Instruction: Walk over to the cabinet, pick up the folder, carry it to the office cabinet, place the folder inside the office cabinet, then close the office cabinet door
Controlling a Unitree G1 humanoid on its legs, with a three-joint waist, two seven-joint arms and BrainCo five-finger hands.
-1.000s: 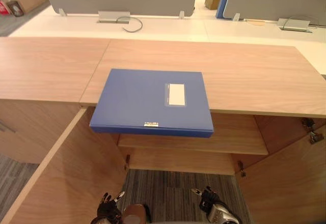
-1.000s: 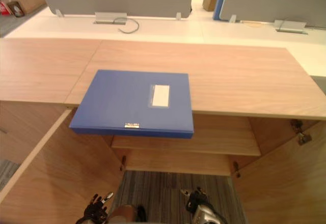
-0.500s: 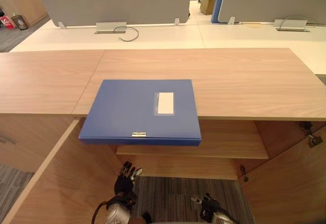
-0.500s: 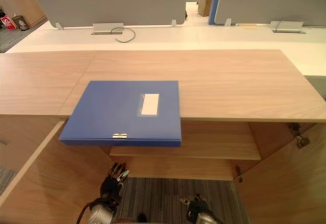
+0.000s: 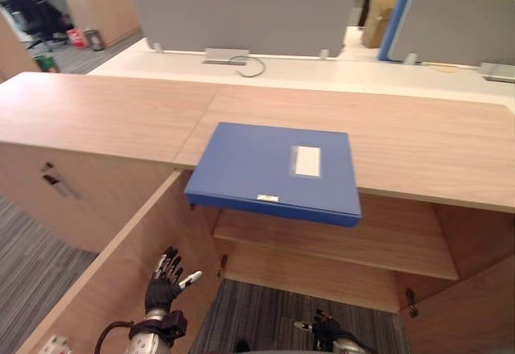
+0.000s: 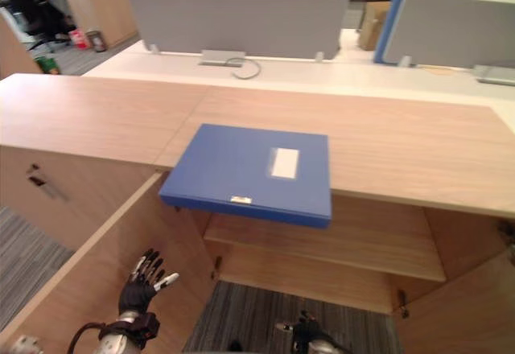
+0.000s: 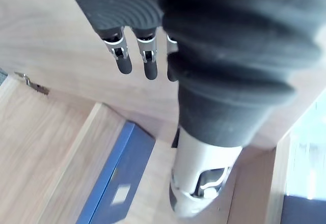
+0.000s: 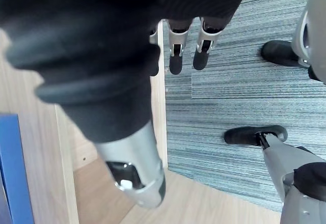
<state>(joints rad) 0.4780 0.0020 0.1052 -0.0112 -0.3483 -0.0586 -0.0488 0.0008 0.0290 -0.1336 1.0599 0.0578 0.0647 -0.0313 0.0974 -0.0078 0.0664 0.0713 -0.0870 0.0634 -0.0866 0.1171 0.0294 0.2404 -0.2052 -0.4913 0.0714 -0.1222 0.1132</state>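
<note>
My left robot hand (image 5: 165, 283) is low down, just in front of the inner face of the open left door (image 5: 113, 273). Its fingers (image 7: 145, 58) are straight and spread, with nothing in them. I cannot tell whether they touch the door. My right robot hand (image 5: 326, 338) hangs lower, over the grey striped carpet (image 5: 269, 314) in front of the opening. Its fingers (image 8: 175, 58) are relaxed and point at the floor, and it also holds nothing.

The blue folder (image 5: 273, 169) is in neither hand. It lies flat on the wooden top of the cabinet (image 5: 418, 141), well above both hands. Its near edge juts out past the top's front edge, over the open compartment. A white label (image 5: 307, 161) sits on its cover and a small metal clasp (image 5: 267, 198) on the edge facing me.

Under the folder I see a wooden shelf (image 5: 338, 237) inside the compartment, with the right door (image 5: 471, 314) swung open on the far side. To the left of the open compartment is a closed door front with a handle (image 5: 60, 185).

Behind the cabinet runs a white bench (image 5: 338, 76) carrying grey divider panels (image 5: 241, 20), and a dark cable (image 5: 253, 66) loops on it.
</note>
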